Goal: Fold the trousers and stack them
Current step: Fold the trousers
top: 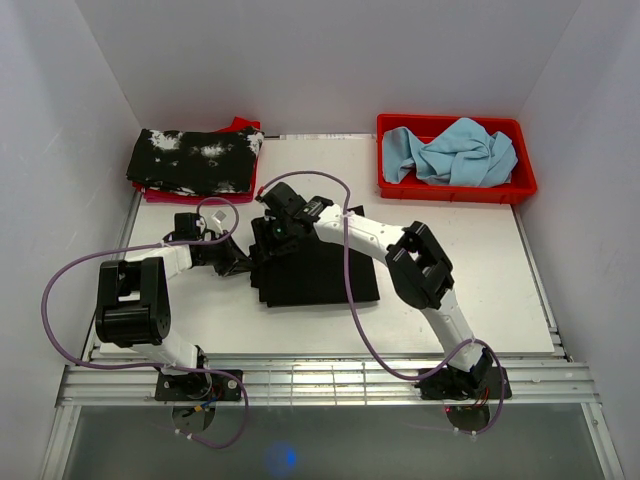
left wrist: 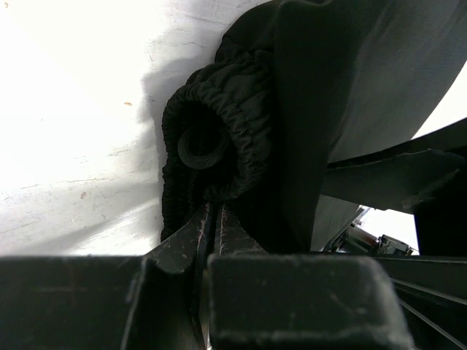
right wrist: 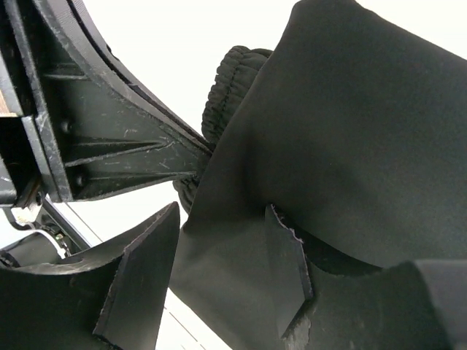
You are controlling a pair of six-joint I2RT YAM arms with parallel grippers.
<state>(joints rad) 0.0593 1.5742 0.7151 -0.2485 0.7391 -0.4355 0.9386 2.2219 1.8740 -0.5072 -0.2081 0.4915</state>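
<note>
Two hands at the trousers (top: 322,278), folded mid-bench (top: 470,270) | left hand (top: 238,264) narrow, pinching their elastic edge | right hand (top: 273,232) half-wide around a layer | risk: if I release unevenly, soft cloth drags and unfolds

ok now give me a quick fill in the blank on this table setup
1. The light blue cloth lies in a ____ bin.
2. The splotched black garment sits at the far ____ corner of the table.
3. The left gripper is ____ on the gathered edge of the trousers.
4. The right gripper has its jaws ____, with trouser fabric between them.

Missing words: red; left; shut; open
</note>
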